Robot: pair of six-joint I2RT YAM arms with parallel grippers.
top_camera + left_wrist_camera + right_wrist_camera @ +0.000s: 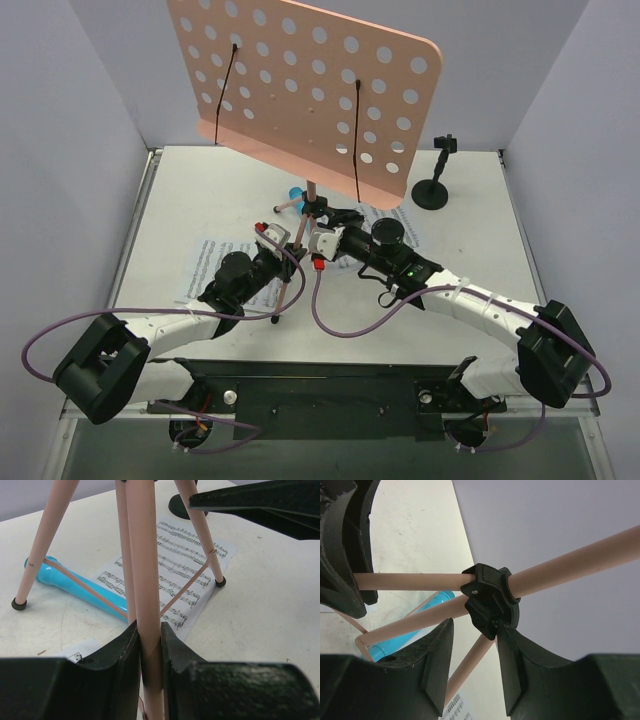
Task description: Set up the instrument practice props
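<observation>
The pink perforated music stand (310,90) stands upright mid-table on its thin tripod legs. My left gripper (288,258) (150,640) is shut on the near leg (145,580), both pads pressed against it. My right gripper (318,225) (474,635) is open just under the black leg hub (490,600). One pink leg passes behind its fingers, and the right fingertip touches the hub. The blue microphone (295,193) (75,585) lies flat on the table under the tripod. One sheet-music page (215,265) lies left of the legs, another (405,222) (185,575) to the right.
The short black mic stand (432,190) with its round base stands at the back right, its clip holding nothing. Grey walls close in the table on three sides. A thin pink brace (85,587) crosses over the microphone between the legs.
</observation>
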